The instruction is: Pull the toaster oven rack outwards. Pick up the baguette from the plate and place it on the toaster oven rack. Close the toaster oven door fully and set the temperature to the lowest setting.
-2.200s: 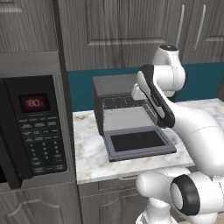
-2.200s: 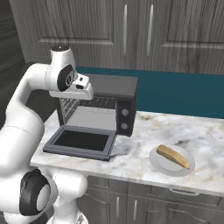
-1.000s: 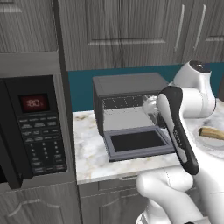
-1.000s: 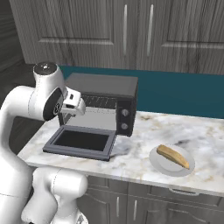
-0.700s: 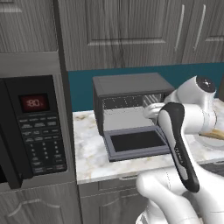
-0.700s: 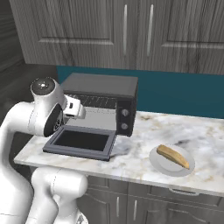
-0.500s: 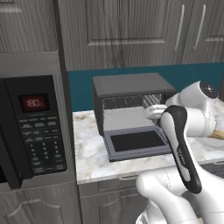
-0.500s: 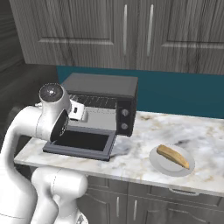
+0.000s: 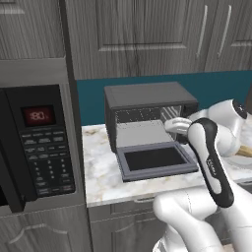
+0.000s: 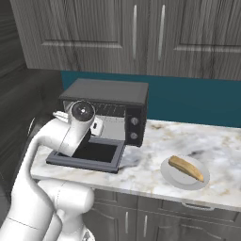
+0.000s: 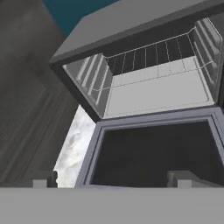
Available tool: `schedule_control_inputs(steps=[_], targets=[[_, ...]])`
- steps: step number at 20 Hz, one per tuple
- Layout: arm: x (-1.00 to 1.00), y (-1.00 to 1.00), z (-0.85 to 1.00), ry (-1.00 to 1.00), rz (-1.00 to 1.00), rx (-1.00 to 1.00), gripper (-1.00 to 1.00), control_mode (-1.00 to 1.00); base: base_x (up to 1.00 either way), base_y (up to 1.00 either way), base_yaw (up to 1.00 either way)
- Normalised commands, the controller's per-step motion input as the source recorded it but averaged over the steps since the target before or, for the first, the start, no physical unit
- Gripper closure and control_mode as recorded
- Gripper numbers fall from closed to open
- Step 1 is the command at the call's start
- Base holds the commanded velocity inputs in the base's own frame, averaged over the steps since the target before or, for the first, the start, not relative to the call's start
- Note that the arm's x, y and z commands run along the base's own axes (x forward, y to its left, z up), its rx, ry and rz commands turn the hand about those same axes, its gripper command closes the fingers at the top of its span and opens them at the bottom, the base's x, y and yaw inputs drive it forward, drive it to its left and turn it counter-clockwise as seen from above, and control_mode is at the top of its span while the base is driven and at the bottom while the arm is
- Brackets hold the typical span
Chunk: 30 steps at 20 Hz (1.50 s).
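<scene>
gripper [image 11: 111, 179] lowered toward toaster oven door [image 11: 153, 153]

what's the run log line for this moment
stage: reaching for rack | gripper: open, empty, over lowered toaster oven door | toaster oven rack: inside cavity | baguette: on plate

White jointed arm with dark joints [image 9: 211, 157] bent low and folded forward from the base, elbow raised, forearm reaching toward the far side at counter height, wrist [image 10: 81, 113] turned so the hand looks down and ahead. White two-finger gripper [image 11: 113, 179] spread wide, nothing between the tips, the two small grey fingertips [image 11: 41, 178] standing well apart at the near edge of the hand view. Holds nothing, touches nothing.
</scene>
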Motion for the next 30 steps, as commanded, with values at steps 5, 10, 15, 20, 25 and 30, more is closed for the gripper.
schedule_control_inputs(steps=[5, 10, 15, 20, 25, 30], targets=[[0.26, 0.00, -0.10, 0.00, 0.00, 0.22, -1.00, -1.00, 0.00, 0.00, 0.00], [0.26, 0.00, -0.11, 0.00, -0.02, 0.20, -1.00, -1.00, 0.00, 0.00, 0.00], [0.31, 0.00, -0.16, 0.00, -0.03, 0.14, -1.00, -1.00, 0.00, 0.00, 0.00], [0.36, 0.00, -0.19, 0.00, -0.02, 0.10, -1.00, -1.00, 0.00, 0.00, 0.00], [0.30, 0.00, -0.13, 0.01, 0.00, 0.05, -1.00, -1.00, 0.00, 0.00, 0.00], [0.32, 0.00, -0.21, 0.01, 0.00, 0.05, -1.00, -1.00, 0.00, 0.00, 0.00]])
